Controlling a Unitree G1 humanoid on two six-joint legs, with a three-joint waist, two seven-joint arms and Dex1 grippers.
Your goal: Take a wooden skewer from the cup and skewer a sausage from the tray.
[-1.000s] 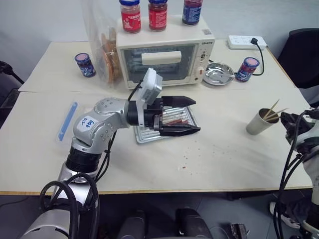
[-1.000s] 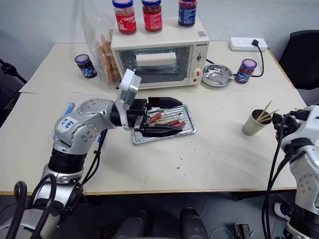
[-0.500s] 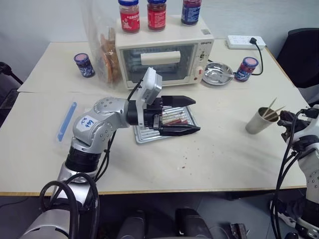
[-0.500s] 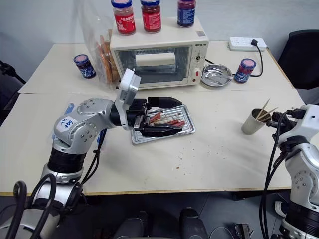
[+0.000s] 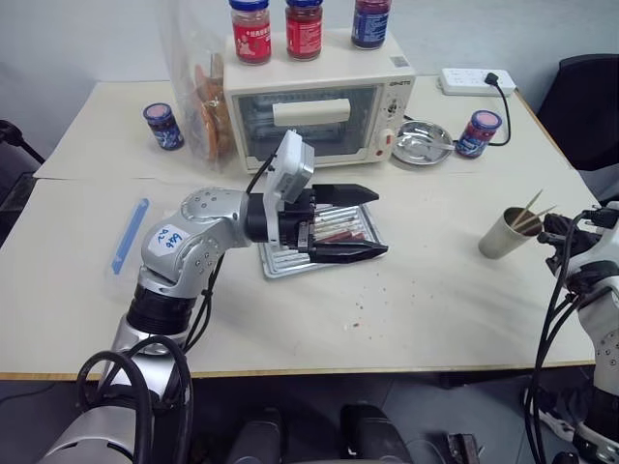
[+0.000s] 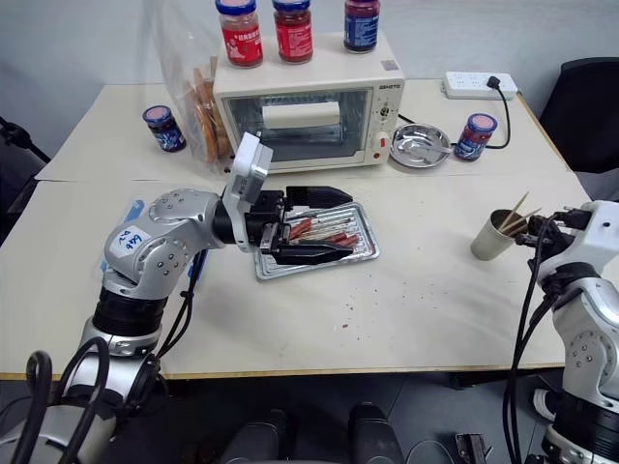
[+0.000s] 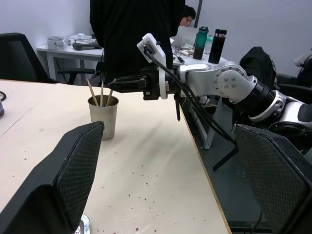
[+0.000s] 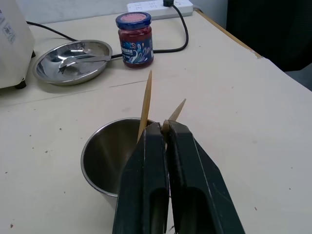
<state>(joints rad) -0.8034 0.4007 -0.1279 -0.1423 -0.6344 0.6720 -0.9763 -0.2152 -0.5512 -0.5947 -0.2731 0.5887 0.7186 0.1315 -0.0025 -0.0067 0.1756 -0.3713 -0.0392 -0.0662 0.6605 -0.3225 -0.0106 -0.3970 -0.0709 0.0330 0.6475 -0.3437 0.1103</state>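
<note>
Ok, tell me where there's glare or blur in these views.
Right wrist view: the round steel dish throws bright reflections, and the right gripper, shut beside the skewers, looks soft. Left wrist view: the left gripper's fingers are blurred dark masses. Left eye view: the toaster oven door shows pale sheen.

The left gripper (image 5: 346, 222) hides part of the tray (image 5: 280, 263) and its sausages (image 5: 338, 232). The right fingers (image 8: 165, 161) cover the skewers' (image 8: 145, 105) lower ends and the cup's (image 8: 105, 156) near rim.
</note>
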